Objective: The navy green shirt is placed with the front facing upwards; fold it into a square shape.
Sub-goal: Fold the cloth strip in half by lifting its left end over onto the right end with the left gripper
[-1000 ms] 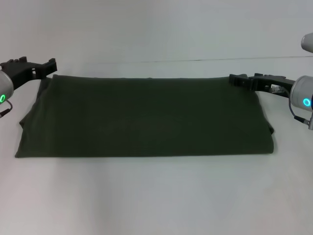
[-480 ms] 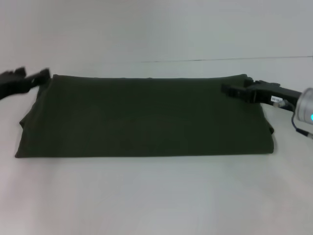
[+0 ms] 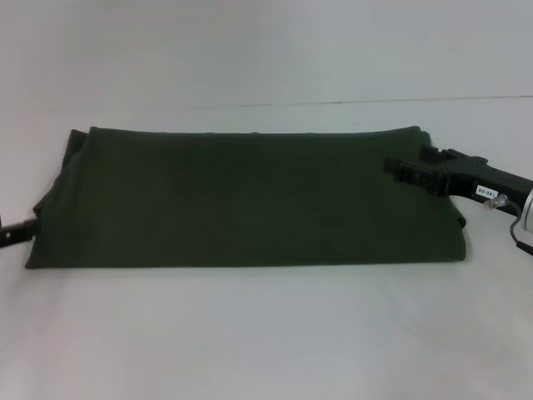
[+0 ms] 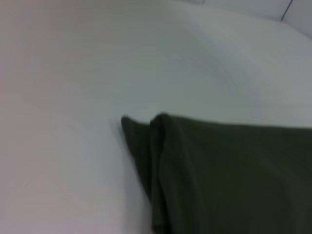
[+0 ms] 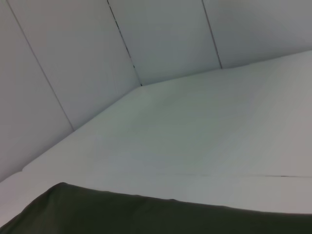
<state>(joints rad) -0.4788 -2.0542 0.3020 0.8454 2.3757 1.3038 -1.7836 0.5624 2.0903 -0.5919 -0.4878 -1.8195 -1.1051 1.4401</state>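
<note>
The navy green shirt (image 3: 241, 196) lies on the white table (image 3: 266, 333) folded into a wide flat band, plain green side up, with no lettering showing. My right gripper (image 3: 398, 169) reaches in from the right, low over the shirt's right end. My left gripper (image 3: 18, 233) shows only as a dark tip at the left edge of the head view, beside the shirt's near left corner. The left wrist view shows a layered folded corner of the shirt (image 4: 219, 175). The right wrist view shows a shirt edge (image 5: 122, 214) on the table.
White wall panels (image 5: 97, 73) stand behind the table. A thin seam line (image 3: 375, 102) runs across the far side of the table. Bare white tabletop lies in front of the shirt.
My left gripper has dropped from the shirt's far left corner down to its near left corner. My right gripper has moved inward and nearer, over the shirt's right end. The shirt has not moved.
</note>
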